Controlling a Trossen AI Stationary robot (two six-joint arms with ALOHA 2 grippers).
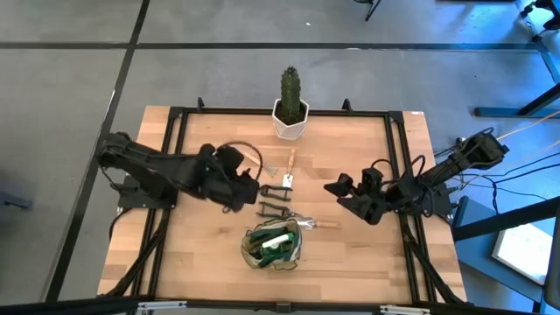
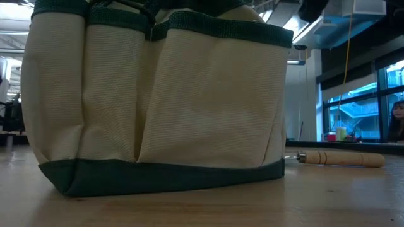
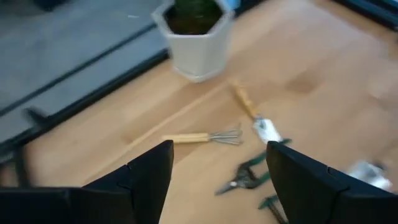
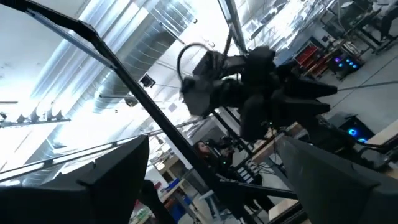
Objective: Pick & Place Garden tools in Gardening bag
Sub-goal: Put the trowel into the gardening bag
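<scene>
Gardening bag [image 2: 164, 101] top cropped in low view; contents [image 1: 273, 243] indistinct.

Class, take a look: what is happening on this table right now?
Two robot arms are packing garden tools into the gardening bag near the table's front edge. The left pincer is open and empty over the loose tools: a small fork, a trowel and pruning shears. The right pincer is open and holds nothing. A potted cactus stands at the back.

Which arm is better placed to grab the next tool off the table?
Left, probably. The left gripper hovers open beside the loose tools, facing them; the right gripper points up, away from the table.
</scene>
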